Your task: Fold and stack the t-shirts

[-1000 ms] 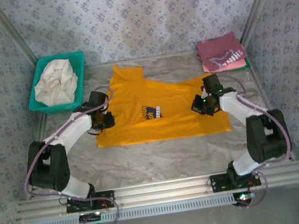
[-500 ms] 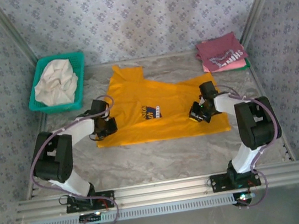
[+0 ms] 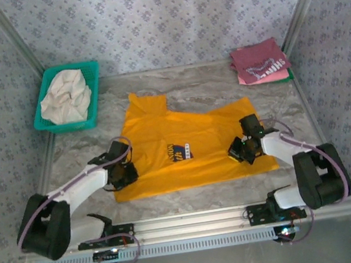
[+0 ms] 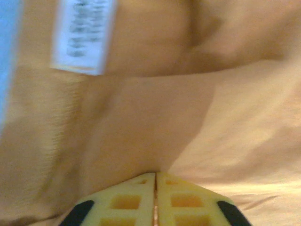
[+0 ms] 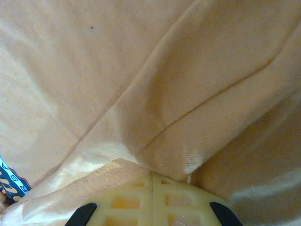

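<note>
Nearest the arm bases, the left claw (image 3: 124,173) sits low over the left near corner of the mustard-yellow t-shirt (image 3: 196,135). In its wrist view the two yellow pads (image 4: 127,202) are pressed together, and shirt cloth rises straight from their tips. The picture is blurred, so it seems to be a pinch on the fabric rather than a plain touch. A white care label (image 4: 82,35) shows on the cloth ahead of it.

The right claw (image 3: 240,150) is at the shirt's right side, near the hem. Its pads (image 5: 122,202) are together too, clamped on a raised fold with a stitched seam. A sliver of the dark blue print (image 5: 9,186) shows at the left edge of that wrist view.

The shirt lies spread across the middle of the marbled worktop (image 3: 221,86), print facing up between the two claws and one sleeve pointing to the far left.

Further back on the left, a green basket (image 3: 91,68) holds a crumpled white cloth (image 3: 66,98). In the far right corner the maroon t-shirt (image 3: 259,59) lies folded, white lettering up, on top of the pink t-shirt (image 3: 247,80), well apart from the yellow one.
</note>
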Robot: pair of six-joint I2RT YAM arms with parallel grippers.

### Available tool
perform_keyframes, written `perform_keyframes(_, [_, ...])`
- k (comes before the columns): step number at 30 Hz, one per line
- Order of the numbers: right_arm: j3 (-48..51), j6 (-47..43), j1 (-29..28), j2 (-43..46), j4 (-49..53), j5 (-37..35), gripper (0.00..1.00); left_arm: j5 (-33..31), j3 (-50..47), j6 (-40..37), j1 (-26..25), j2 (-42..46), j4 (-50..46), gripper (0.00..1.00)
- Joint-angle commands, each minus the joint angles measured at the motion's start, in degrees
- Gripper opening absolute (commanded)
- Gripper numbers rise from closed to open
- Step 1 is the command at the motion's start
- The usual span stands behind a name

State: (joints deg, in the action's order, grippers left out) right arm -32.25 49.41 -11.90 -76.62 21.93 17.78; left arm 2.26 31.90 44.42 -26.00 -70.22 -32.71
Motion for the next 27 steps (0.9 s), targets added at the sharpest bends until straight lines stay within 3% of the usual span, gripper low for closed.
perform_keyframes(1, [0.8,1.0,0.6,0.1,7.8,-5.5,0.0,-4.9,1.1,0.8,0.3,3.1,-7.9,0.16])
perform_keyframes(4, [-4.7,-2.6,0.6,-0.6,8.3,-6.8,0.01,-3.9,9.1,-6.0,2.6,-0.5,-3.4,0.25])
perform_keyframes(7, [-13.1,-7.1,0.9,-1.6,10.7,-6.6,0.16,-0.7,23.5,-14.7,6.7,-10.8,-2.0,0.27])
perform_keyframes(10, [-22.0,-12.4,2.5,-3.9,11.2,-6.1,0.26,1.3,43.2,-23.4,8.7,-23.2,-5.0,0.54])
perform_keyframes(12, [-27.3,-15.1,4.9,-6.5,10.4,-2.6,0.3,0.8,54.5,-28.1,9.5,-31.0,-4.9,0.61])
perform_keyframes(16, [-34.3,-17.0,10.2,-12.2,3.8,6.5,0.34,3.5,75.3,-30.4,13.7,-47.2,-9.1,0.61])
perform_keyframes(19, [-39.0,-18.0,10.8,-14.2,2.3,8.4,0.35,6.7,87.3,-32.1,14.2,-55.7,-11.8,0.61])
perform_keyframes(24, [-38.9,-20.0,10.2,-15.0,-0.3,9.6,0.4,5.8,100.6,-33.4,13.4,-65.6,-16.5,0.61])
perform_keyframes(27, [-37.9,-20.0,10.4,-15.4,-2.1,11.8,0.4,5.0,103.5,-32.4,13.5,-69.0,-16.6,0.63])
